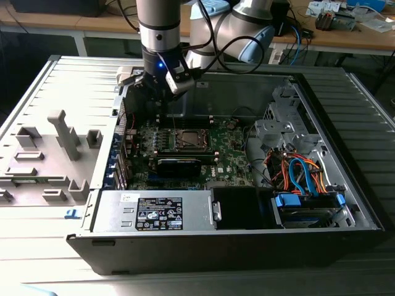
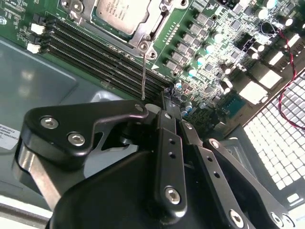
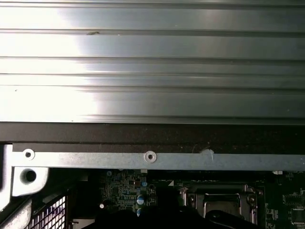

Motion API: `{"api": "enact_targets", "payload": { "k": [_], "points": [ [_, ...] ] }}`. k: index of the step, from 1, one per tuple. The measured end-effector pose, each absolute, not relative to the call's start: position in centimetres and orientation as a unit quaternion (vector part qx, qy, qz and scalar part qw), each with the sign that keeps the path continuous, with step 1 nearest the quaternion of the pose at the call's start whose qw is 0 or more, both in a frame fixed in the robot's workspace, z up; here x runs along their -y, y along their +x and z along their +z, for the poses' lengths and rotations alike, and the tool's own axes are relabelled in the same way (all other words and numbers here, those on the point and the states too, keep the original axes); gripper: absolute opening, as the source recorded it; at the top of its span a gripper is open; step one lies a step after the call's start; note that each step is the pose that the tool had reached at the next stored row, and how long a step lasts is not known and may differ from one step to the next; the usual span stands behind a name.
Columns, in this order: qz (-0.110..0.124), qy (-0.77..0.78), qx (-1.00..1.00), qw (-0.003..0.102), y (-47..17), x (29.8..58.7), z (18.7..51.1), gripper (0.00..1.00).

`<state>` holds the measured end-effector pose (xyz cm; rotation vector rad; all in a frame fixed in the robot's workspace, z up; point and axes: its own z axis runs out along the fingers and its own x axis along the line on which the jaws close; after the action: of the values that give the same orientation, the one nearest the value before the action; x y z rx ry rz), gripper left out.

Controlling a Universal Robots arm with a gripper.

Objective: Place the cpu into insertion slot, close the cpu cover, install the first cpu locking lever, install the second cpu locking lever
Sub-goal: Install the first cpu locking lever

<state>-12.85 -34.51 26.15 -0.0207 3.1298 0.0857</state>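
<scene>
A robot arm reaches down into an open computer case (image 1: 345,203) lying on a ribbed grey table (image 1: 37,86). Its black gripper (image 2: 164,102) has its fingers pressed together, hovering just above the green circuit board (image 1: 231,157), beside the socket (image 1: 190,140). A thin upright lever (image 2: 143,76) stands just in front of the fingertips. The chip (image 2: 121,12) sits in the socket under its metal cover (image 2: 150,28), which lies closed over it.

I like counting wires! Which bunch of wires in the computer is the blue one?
The blue cables sit at the exterior view's right, beside the orange wires and above the blue drive bracket.
</scene>
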Motion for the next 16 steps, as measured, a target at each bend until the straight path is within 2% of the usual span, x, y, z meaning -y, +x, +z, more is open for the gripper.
{"api": "enact_targets", "payload": {
  "k": [16],
  "points": [
    [0.027,-0.007,-1.0,0.005,-12.27,34.5,26.11,0.11]
  ]
}}
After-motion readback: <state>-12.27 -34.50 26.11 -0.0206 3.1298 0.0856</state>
